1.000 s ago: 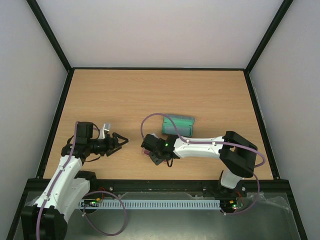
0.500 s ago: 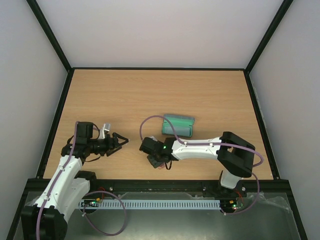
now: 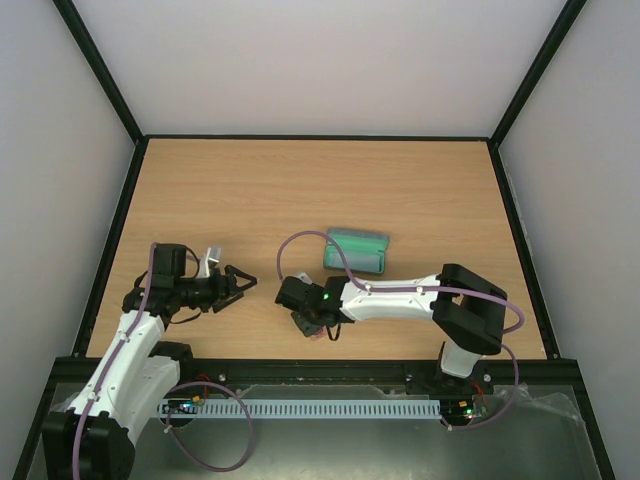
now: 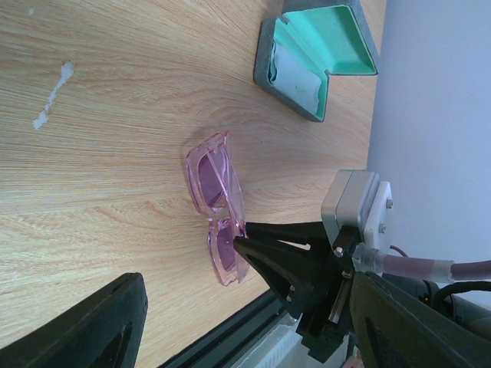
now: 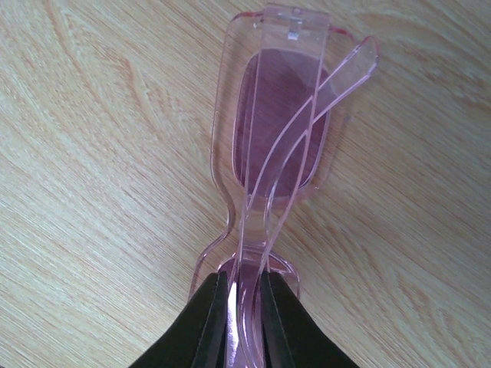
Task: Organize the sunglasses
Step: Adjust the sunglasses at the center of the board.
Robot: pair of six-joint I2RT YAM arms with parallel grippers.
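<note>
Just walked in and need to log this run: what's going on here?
The right gripper is pinched on the folded sunglasses, low near the front edge of the table. The case lies open behind them, a cloth inside, so the glasses are not yet put away. The left gripper hovers open to the side, holding nothing.

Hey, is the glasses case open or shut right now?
Open. The case has its lid raised, showing the teal lining and a pale cloth inside.
</note>
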